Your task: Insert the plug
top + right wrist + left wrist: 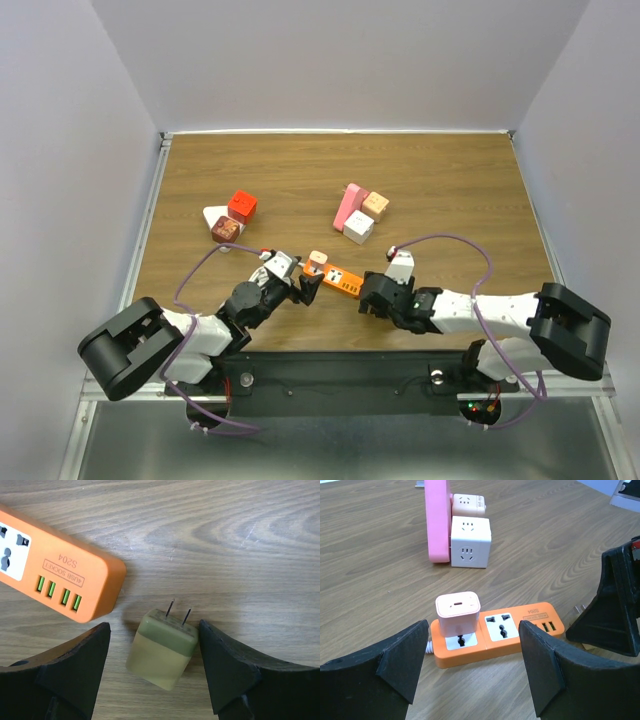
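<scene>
From above: shows orange power strip [336, 279] on wooden table [450, 180], flanked by left gripper [306, 288] at 1 end and right gripper [372, 298] at the other.

On left wrist: finds jaws spread, pinching nothing, aimed at strip with pink adapter [458, 611] seated in 1 socket. Probably poised to brace strip.

On right wrist: catches green plug [162, 650] lying flat on table beside strip's USB end, 2 prongs bare. Straddled by spread fingers [235, 670], 1 pad at its corner, other clear, so not pinched yet. Looks lined up for pickup.
</scene>
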### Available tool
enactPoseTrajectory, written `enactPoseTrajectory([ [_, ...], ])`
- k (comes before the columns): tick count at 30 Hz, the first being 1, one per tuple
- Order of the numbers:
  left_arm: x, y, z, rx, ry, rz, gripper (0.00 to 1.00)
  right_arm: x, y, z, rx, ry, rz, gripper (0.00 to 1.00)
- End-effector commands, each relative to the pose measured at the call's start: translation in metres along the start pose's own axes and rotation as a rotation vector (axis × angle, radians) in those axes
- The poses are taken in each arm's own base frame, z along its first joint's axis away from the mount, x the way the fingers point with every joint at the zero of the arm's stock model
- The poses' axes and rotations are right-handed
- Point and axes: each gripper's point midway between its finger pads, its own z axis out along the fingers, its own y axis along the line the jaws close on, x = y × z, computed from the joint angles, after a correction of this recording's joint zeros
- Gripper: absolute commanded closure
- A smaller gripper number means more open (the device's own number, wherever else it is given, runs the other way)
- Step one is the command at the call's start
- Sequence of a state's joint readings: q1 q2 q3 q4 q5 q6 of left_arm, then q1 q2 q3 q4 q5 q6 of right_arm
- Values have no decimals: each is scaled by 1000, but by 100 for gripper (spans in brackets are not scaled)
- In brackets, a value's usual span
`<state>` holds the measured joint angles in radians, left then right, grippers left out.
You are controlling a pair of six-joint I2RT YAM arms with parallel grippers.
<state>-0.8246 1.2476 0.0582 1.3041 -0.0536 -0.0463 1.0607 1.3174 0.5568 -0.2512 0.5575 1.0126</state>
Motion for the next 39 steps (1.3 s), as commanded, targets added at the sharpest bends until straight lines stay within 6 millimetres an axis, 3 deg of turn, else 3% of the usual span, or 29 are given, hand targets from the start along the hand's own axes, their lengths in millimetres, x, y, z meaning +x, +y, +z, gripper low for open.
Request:
enactPoseTrajectory([
  [1,-32,-7,6,23,-116,-8,16,15,-21,-8,101,20,-19,23],
  [14,-33,-6,6,21,-116,-4,16,16,-34,-10,152,-33,-18,24],
  [15,-32,-7,5,24,-116,-4,16,14,-33,-9,154,-42,-18,27],
  [18,-33,-6,5,18,-118,-8,16,14,-30,-7,159,-38,-46,50],
  [19,-36,-4,5,7,-124,-11,17,11,-26,-8,152,-40,-62,63],
  [21,-36,-2,7,-9,-115,-20,16,4,-18,-10,133,-50,-99,79],
  [25,-39,-4,7,-1,-116,-23,16,-12,10,-25,-3,-45,-257,90],
  [28,-47,-16,2,67,-142,-28,16,-26,41,-52,-188,-32,-380,91],
  [33,-49,-45,-2,219,-104,-78,16,-22,68,-86,-435,27,-583,91],
  [39,-56,-81,-28,420,-107,-211,16,-1,89,-89,-545,131,-750,92],
])
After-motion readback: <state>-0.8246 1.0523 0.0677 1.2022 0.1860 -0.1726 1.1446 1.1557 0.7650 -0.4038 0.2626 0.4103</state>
